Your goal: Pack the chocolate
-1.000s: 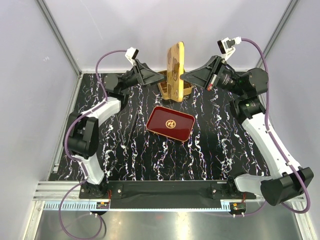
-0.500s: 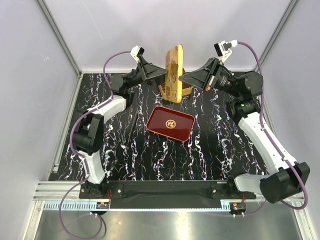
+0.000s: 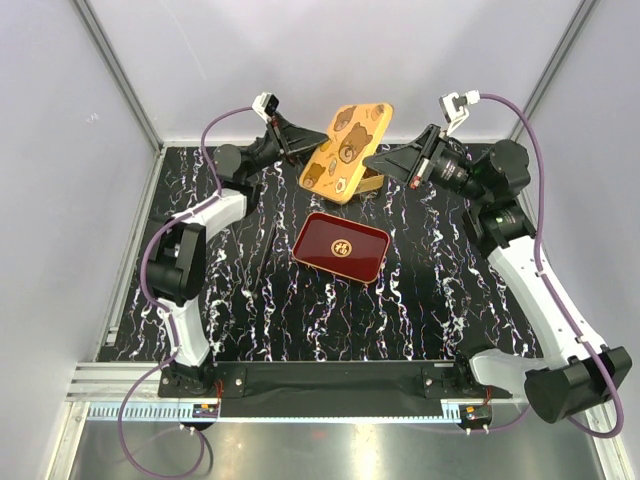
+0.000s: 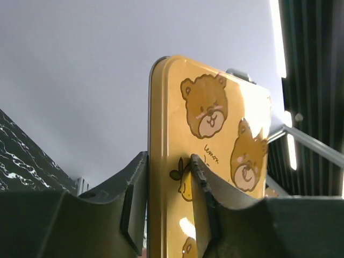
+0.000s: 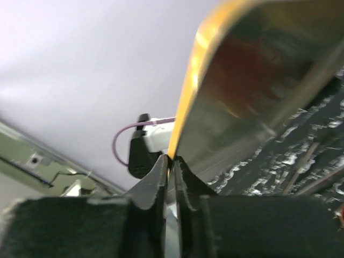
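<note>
Chocolate: not showing in any view, so I cannot tell where it is sitting.
Bear-print gold lid (image 3: 347, 152): hanging tilted at far centre, over the tin base (image 3: 371, 181).
Left gripper (image 4: 168, 157): clamping the lid's left edge, a finger pressing on each face.
Right gripper (image 5: 170, 159): pinching the lid's right edge tight.
Red tray (image 3: 341, 246): lying on the marbled table (image 3: 250, 300), just near of the tin.

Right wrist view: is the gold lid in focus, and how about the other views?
Right wrist view: the gold lid is very close and blurred, with sheen along its edge. Left wrist view: its bear print is sharp; ceiling lamps at right are overexposed. Top view: even light, everything sharp.
</note>
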